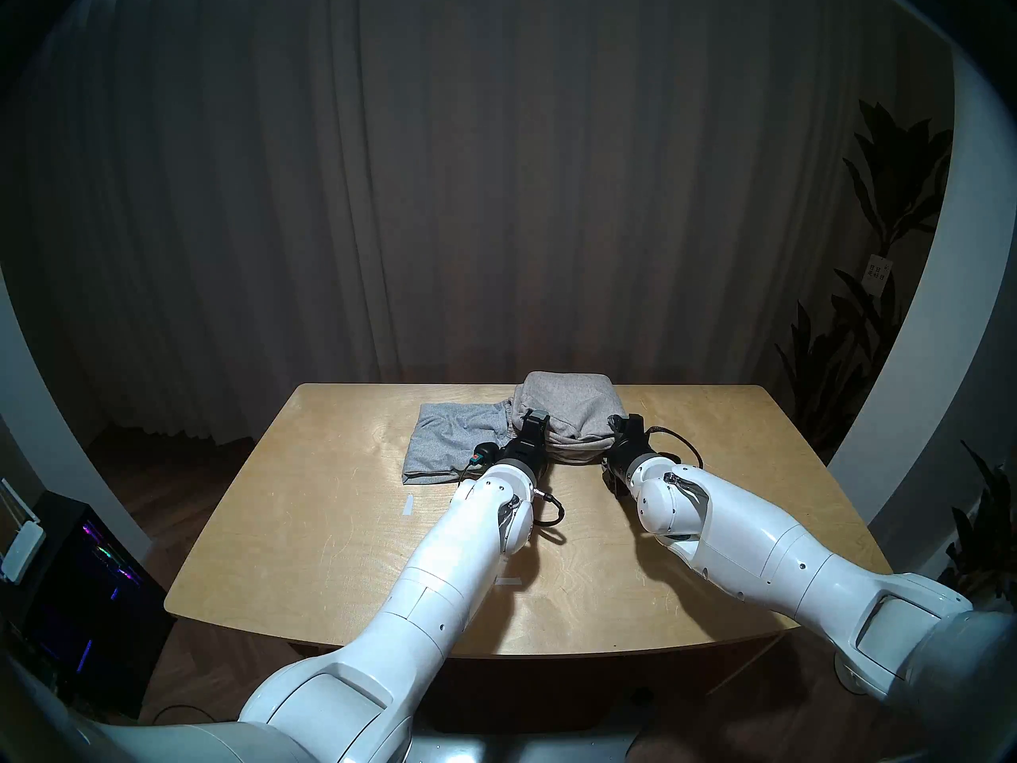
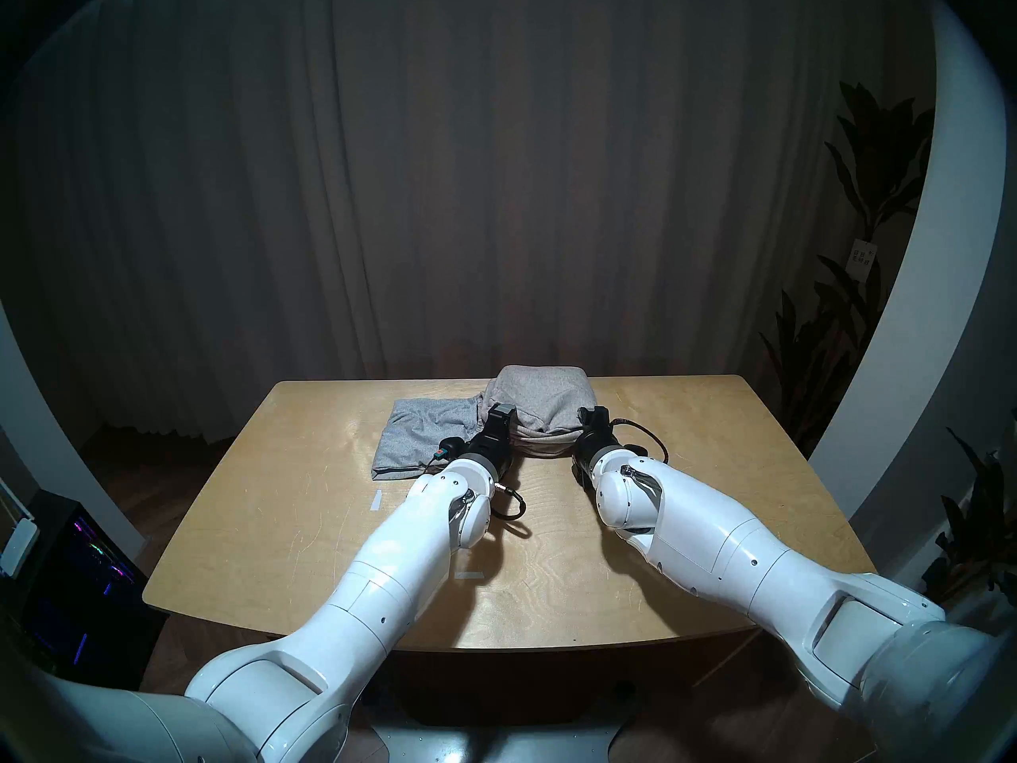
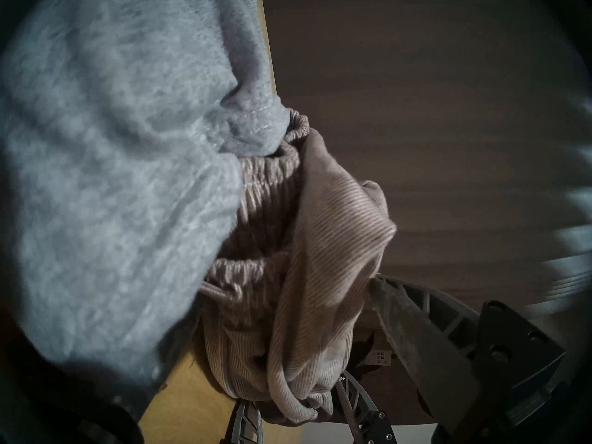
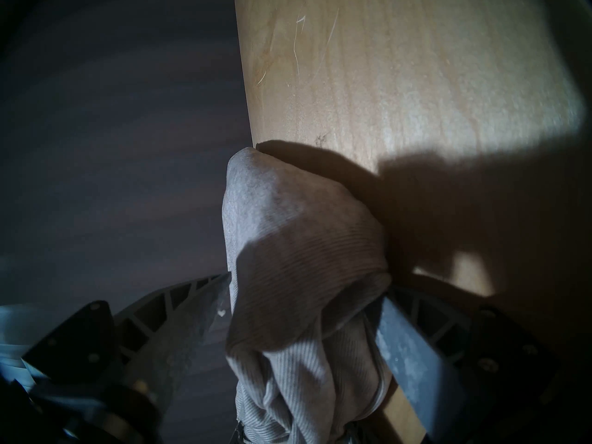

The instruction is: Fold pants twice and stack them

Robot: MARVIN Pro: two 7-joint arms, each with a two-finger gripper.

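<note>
**Both arms on the beige pants, grey pair waiting next to it**

So here's where things stand. There's a wooden table (image 1: 341, 525) with two pairs of pants at the far end. The light grey pants (image 1: 451, 434) lie flat and already folded on the left side. The beige pants (image 1: 572, 409) sit as a bulky folded bundle just to the right, their gathered waistband touching or slightly overlapping the grey pair's edge.

The left gripper (image 1: 535, 421) is at the bundle's near left corner, and the right gripper (image 1: 624, 423) is at the near right corner. From the wrist cameras, both have beige fabric bunched between their fingers. On the right one the cloth is clearly pinched between the two fingers, so I'd call that clamped on the pants. On the left one the fabric sits between the fingers too, which looks like a grip, though one finger is hidden behind the grey cloth.

Why hold both corners? My guess is it keeps the fold together so the bundle can be lifted or dragged as one piece, probably onto the grey pair for stacking. A soft knit like this sags if you hold one side only.

No containers anywhere, just bare tabletop and a couple of tape marks (image 1: 408, 506).
</note>
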